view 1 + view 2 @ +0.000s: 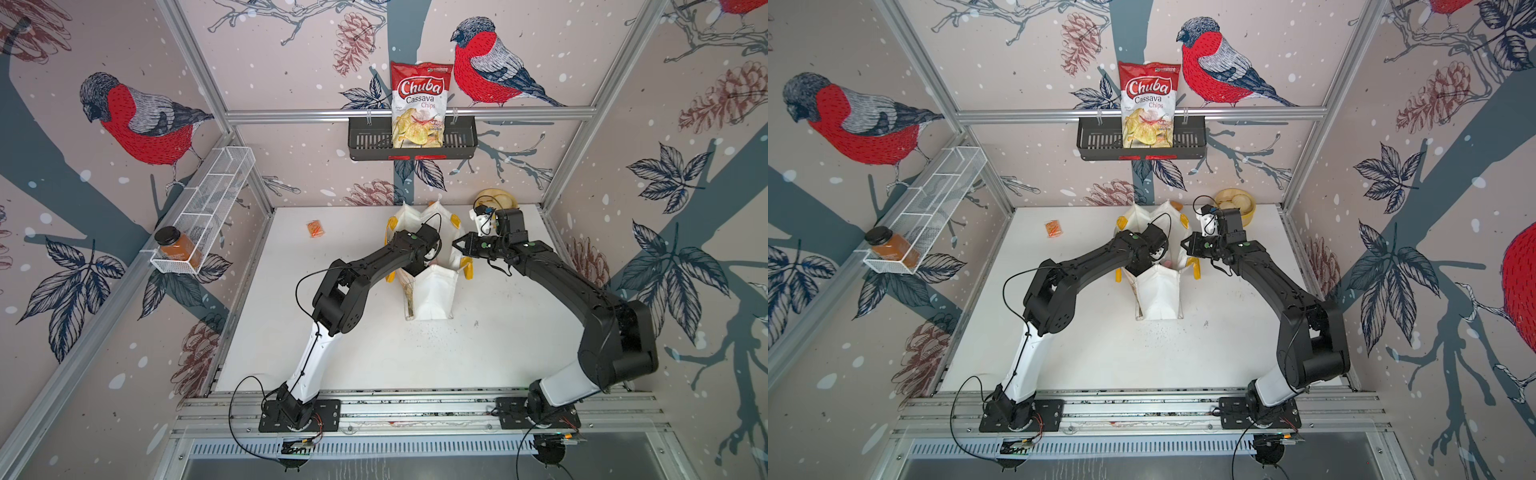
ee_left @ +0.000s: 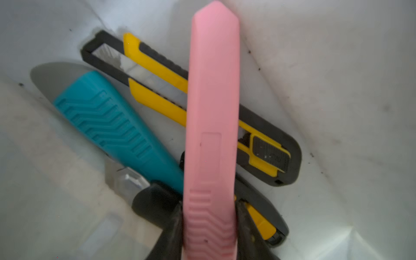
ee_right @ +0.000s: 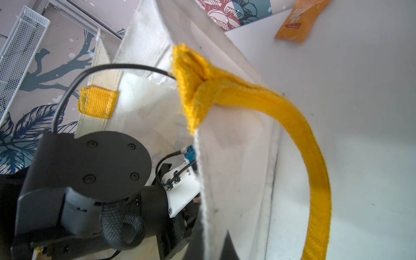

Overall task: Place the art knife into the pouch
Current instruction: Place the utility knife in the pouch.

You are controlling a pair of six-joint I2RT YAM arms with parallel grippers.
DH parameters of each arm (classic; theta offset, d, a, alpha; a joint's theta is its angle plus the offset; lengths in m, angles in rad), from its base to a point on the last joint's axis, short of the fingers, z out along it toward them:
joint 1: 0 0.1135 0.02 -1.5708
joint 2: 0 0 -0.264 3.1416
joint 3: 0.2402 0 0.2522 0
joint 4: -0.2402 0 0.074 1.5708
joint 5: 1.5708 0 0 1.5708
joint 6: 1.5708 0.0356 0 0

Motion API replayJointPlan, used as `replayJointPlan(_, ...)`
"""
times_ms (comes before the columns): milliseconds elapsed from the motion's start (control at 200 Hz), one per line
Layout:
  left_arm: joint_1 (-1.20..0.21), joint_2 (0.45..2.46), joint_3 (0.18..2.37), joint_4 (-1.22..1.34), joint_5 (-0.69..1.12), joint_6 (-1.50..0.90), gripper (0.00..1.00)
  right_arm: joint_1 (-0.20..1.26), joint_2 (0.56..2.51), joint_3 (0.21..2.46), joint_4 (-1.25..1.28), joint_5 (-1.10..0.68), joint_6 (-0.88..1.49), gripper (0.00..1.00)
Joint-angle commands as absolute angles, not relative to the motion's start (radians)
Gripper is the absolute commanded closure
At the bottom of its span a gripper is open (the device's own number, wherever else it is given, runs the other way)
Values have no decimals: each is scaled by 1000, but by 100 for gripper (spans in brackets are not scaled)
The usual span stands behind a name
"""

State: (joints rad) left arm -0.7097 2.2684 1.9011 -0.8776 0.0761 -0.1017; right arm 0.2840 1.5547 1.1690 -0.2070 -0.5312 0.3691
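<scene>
Pink art knife: a long, flat, matte plastic body, its long axis running straight out from the left gripper, pointed chamfered end farthest from the jaws and aimed down into the pouch; chevron ribs moulded into the end nearest the jaws.
Left gripper: pinching the pink art knife by its ribbed end, one dark finger on each narrow edge; it is sunk inside the pouch mouth in both top views.
Pouch: white woven fabric, stands open on the white table, yellow webbing loop handles; inner walls smudged with dark specks.
Beyond the gripper, on the pouch floor: a teal utility knife with chevron grip; a dark grey and yellow snap-off cutter, lying crosswise under the pink body; a second grey-yellow cutter just beside the jaws.
Right gripper: pressed together at the pouch rim by a yellow handle; whether it grips fabric cannot be told.
</scene>
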Motion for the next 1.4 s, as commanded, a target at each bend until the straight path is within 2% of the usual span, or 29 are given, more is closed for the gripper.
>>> replayJointPlan(0, -709, 2259, 1861, -884, 57, -113, 73, 275, 1543, 1178, -204, -529, 358, 100)
replayJointPlan(145, -703, 2239, 1821, -874, 34, -111, 72, 262, 1531, 1175, -213, -529, 354, 100)
replayJointPlan(455, -687, 2182, 1825, -869, -12, -106, 64, 263, 1529, 1171, -209, -534, 359, 100)
replayJointPlan(675, -692, 2153, 1895, -846, 58, -128, 56, 317, 1556, 1189, -198, -522, 369, 100)
replayJointPlan(916, -696, 2136, 1994, -836, 71, -137, 54, 337, 1563, 1197, -196, -516, 373, 100)
replayJointPlan(1071, -696, 2068, 1978, -763, 80, -149, 53, 341, 1558, 1198, -195, -517, 369, 100)
replayJointPlan(1216, -696, 1980, 1925, -677, 44, -168, 52, 345, 1556, 1205, -196, -517, 365, 93)
replayJointPlan(1391, -695, 1853, 1847, -583, -45, -205, 51, 346, 1548, 1214, -200, -515, 359, 74)
